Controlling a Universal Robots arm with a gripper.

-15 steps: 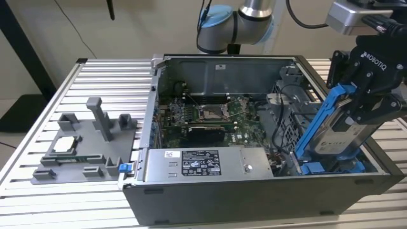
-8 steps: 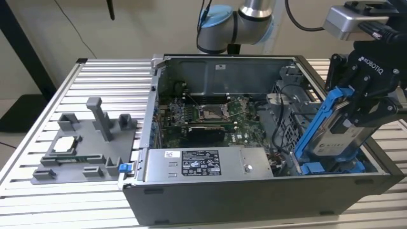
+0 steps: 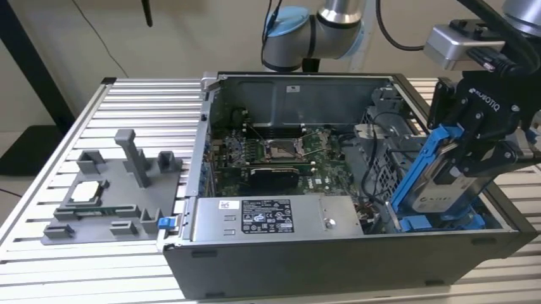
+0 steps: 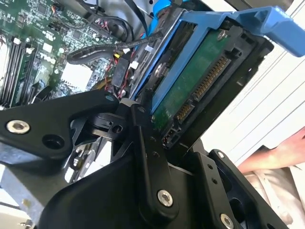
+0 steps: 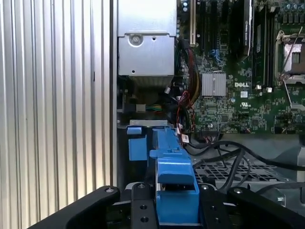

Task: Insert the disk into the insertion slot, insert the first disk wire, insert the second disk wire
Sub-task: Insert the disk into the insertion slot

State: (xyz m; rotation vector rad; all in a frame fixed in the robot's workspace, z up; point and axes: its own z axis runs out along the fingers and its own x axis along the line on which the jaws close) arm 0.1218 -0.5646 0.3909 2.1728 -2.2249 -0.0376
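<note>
**Slatted table (image 3: 127, 107), open case (image 3: 338, 259): disk held over its bay**

The disk (image 3: 439, 190) is held on edge and tilted by the gripper (image 3: 473, 158), which is clamped on it, just above the insertion slot (image 3: 431, 223) at the case's corner on the exterior view's right. Disk insertion is judged in hand but unfinished. Alignment of the blue carrier (image 5: 174, 181) with the slot's rails is called for.

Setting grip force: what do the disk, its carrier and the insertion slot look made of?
The disk: silver-grey metal casing, dull sheen; one face green circuit board. Its carrier: bright blue moulded plastic, matte. The insertion slot: probably grey sheet metal with blue plastic tabs.
</note>
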